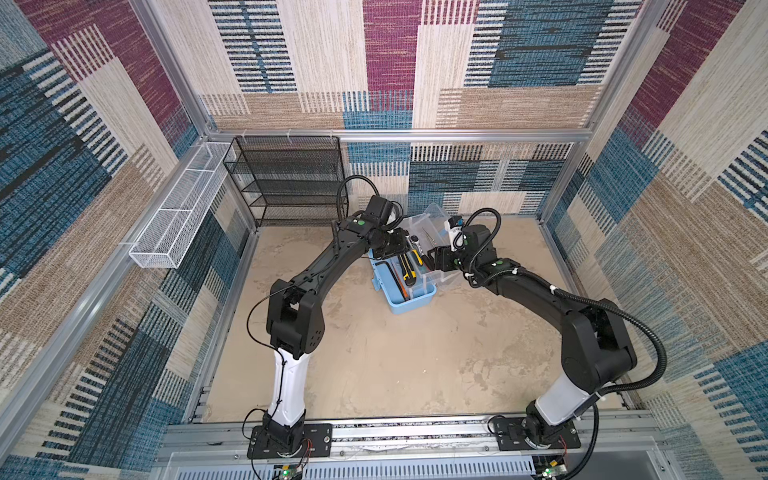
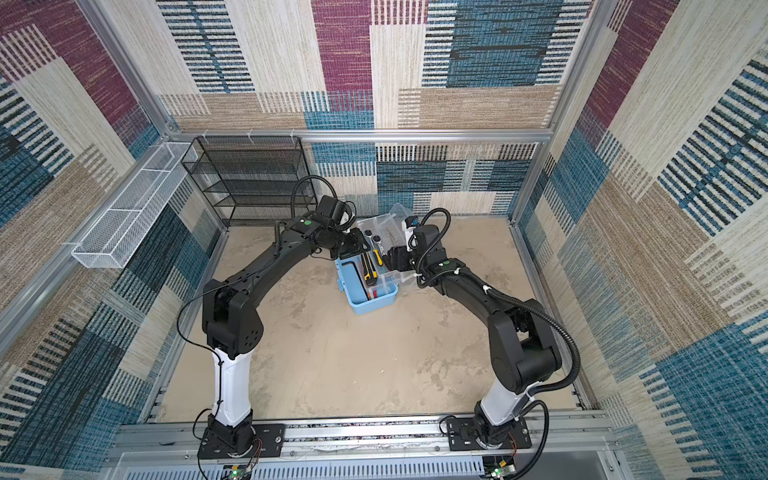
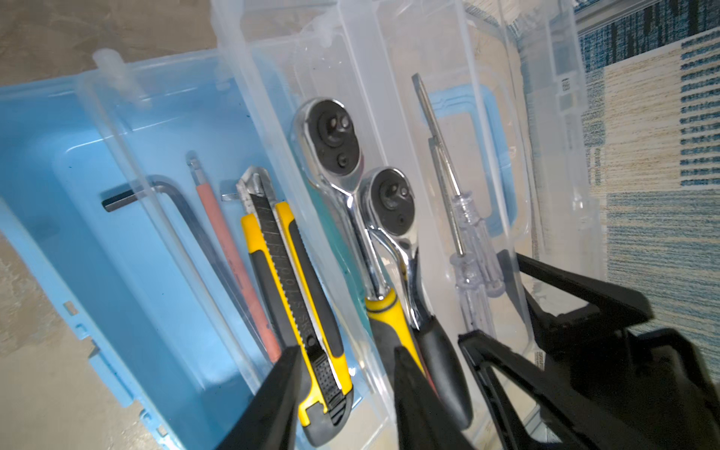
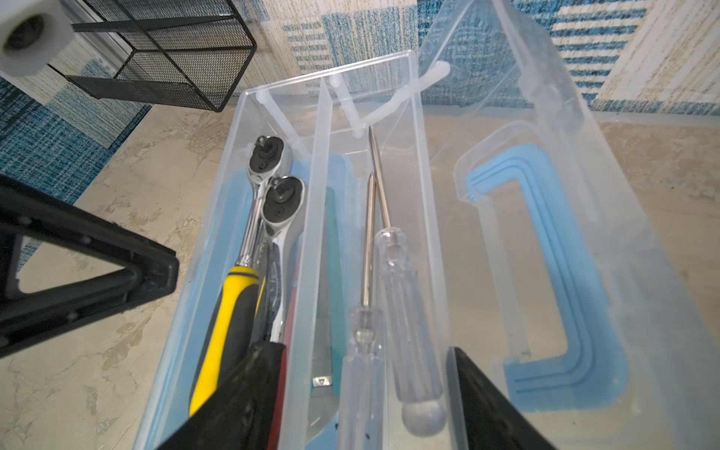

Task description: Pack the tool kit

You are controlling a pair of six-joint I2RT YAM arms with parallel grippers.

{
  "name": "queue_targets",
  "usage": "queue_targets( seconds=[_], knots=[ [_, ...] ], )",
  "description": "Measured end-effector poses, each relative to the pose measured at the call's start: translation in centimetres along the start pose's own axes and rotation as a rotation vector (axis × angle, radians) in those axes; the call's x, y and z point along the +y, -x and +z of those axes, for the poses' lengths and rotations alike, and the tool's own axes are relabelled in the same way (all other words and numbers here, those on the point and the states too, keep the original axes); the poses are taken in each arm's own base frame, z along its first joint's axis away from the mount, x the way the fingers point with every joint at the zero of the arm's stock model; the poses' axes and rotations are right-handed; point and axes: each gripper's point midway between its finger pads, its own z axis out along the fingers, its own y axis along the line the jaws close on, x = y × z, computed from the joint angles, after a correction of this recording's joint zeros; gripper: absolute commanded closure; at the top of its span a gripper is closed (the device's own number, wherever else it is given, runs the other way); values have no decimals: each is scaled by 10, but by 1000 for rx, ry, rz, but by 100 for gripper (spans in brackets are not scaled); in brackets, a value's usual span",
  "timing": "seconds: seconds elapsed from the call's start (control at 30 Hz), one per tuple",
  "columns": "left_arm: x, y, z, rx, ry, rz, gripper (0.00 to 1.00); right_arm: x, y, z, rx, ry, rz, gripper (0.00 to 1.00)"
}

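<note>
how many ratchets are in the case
2: the yellow-handled ratchet and the black-handled ratchet lie side by side in one compartment of the clear tray; more could hide beneath.

A robot test cell in a lab: an aluminium frame boxes in a beige tabletop, with carpet-print panels for walls. A white mesh basket hangs just beside the black mesh rack, and well in front of that rack two robot arms are bolted to a metal rail

Open light-blue case, hex key and yellow knife inside, ratchets and screwdrivers in clear tray
</note>
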Motion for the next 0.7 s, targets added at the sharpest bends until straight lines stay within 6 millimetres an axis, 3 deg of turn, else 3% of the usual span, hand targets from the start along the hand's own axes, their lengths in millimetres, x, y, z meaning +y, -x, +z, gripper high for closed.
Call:
queue_targets(
  seconds=[0.27,0.5,0.7],
  knots=[
    [8,-2,20,47,25,-6,68,5,0,0,9,-1,-6,26],
    [9,-2,22,49,28,-7,72,7,4,-3,18,-10,-15,21],
    [9,-2,23,47,28,-7,73,6,28,-13,-25,-53,-9,16]
  ],
)
